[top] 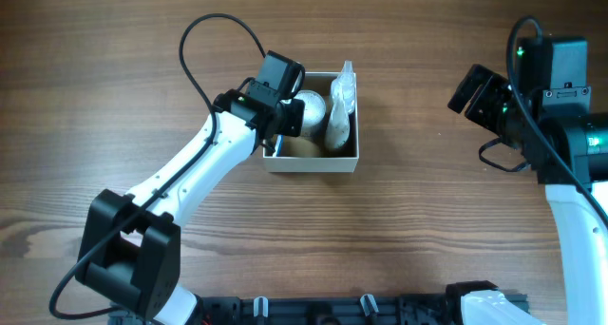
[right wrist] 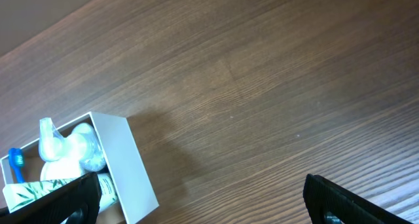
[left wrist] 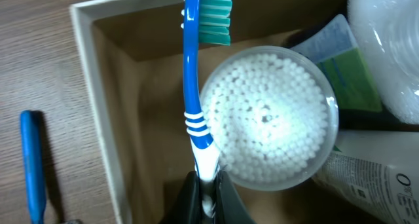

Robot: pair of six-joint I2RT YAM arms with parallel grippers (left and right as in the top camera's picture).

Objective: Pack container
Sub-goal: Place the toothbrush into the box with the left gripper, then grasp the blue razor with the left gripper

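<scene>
The container [top: 350,163] is a small white box with a tan inside, at the table's middle. It holds a round clear tub of white cotton buds [left wrist: 268,119], a green-labelled tube [left wrist: 347,73], a clear plastic bag [left wrist: 386,40] and a white bottle [left wrist: 373,175]. My left gripper [left wrist: 207,188] is shut on the white handle end of a blue toothbrush [left wrist: 191,73]. It holds the brush over the box's left side, beside the tub, with the teal bristles at the far wall. My right gripper [right wrist: 203,207] is open and empty, off to the right of the container's white wall [right wrist: 127,162].
A thin blue stick-like thing [left wrist: 31,165] lies on the wood table just outside the box's left wall. The left arm [top: 190,178] reaches in from the front left. The right arm [top: 560,154] stands at the right edge.
</scene>
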